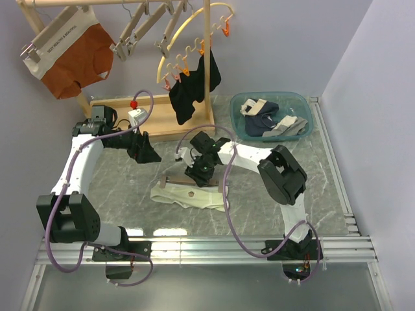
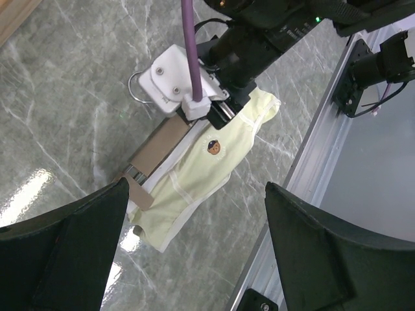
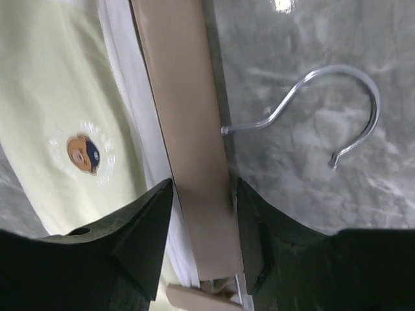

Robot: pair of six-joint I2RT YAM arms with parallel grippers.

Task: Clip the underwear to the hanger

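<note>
The pale cream-yellow underwear (image 1: 188, 196) (image 2: 207, 162) (image 3: 58, 97) lies flat on the marble table, its small dark bear badge facing up. The light-wood hanger (image 1: 175, 181) (image 2: 159, 146) (image 3: 181, 97) lies along its white waistband, metal hook (image 3: 343, 91) on the bare table. My right gripper (image 1: 198, 173) (image 3: 204, 194) points down over the hanger, one finger on each side of the wood bar and not yet closed on it. A wooden clip shows just below the fingers. My left gripper (image 1: 146, 152) (image 2: 198, 186) hovers wide open and empty to the left of the garment.
A wooden rack (image 1: 123, 107) at the back carries rust-orange briefs (image 1: 71, 55), several spare wood hangers (image 1: 146, 26), a yellow hoop with orange pegs (image 1: 188, 39) and a black garment (image 1: 191, 91). A teal basin (image 1: 237, 107) of clothes sits back right. A metal rail (image 1: 207, 249) edges the table front.
</note>
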